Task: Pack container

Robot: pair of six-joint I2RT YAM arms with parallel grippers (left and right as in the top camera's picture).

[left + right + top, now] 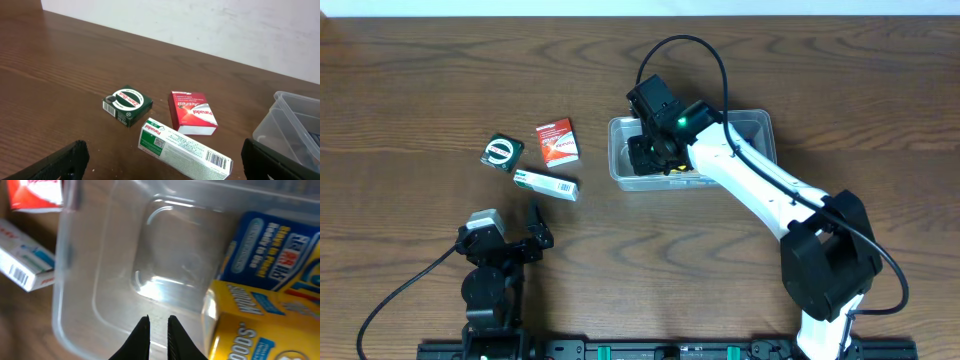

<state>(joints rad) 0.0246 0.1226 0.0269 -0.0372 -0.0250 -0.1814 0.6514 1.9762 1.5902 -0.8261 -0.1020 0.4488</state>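
Hovering inside the container (pixel 757 128), right of centre in the overhead frame, right fingers (pixel 144 330) sit almost together, gripping nothing, beside the yellow box (pixel 260 330) and blue box (pixel 270 250). Left fingers (pixel 62 162) wide apart, lower left. Likely best: rise straight over the rim, then spread before dropping on the red box (pixel 557 140) on the surface (pixel 420 80).

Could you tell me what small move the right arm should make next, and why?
Probably lift the right pincer up clear of the container: it is shut on nothing, the yellow box and blue box already lie inside, and the red box, green box and white box wait on the table.
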